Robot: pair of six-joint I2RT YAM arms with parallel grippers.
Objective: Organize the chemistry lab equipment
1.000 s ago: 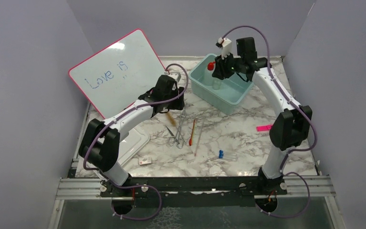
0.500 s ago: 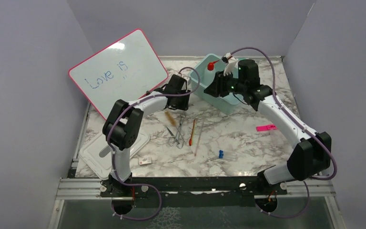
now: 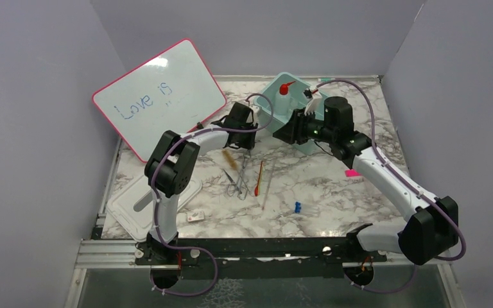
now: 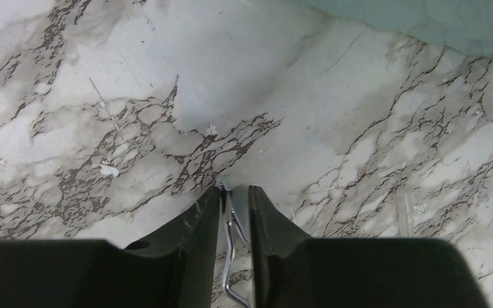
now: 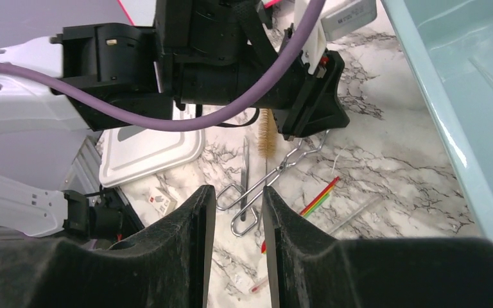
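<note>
Closing on the tip of the metal forceps (image 4: 231,221) at the counter's (image 4: 359,160) middle, the left claw (image 4: 234,191) sits just beside the teal bin (image 5: 462,96) while the right claw (image 5: 239,192) hovers released and empty.

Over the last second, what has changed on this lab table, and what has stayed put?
The left arm moved down toward the table. The left hand narrowed around the metal forceps, though a firm grip is unclear. The right hand drew back from over the teal bin toward the forceps, empty. Unchanged: squeeze bottle in the bin, brush, red stick, whiteboard.
</note>
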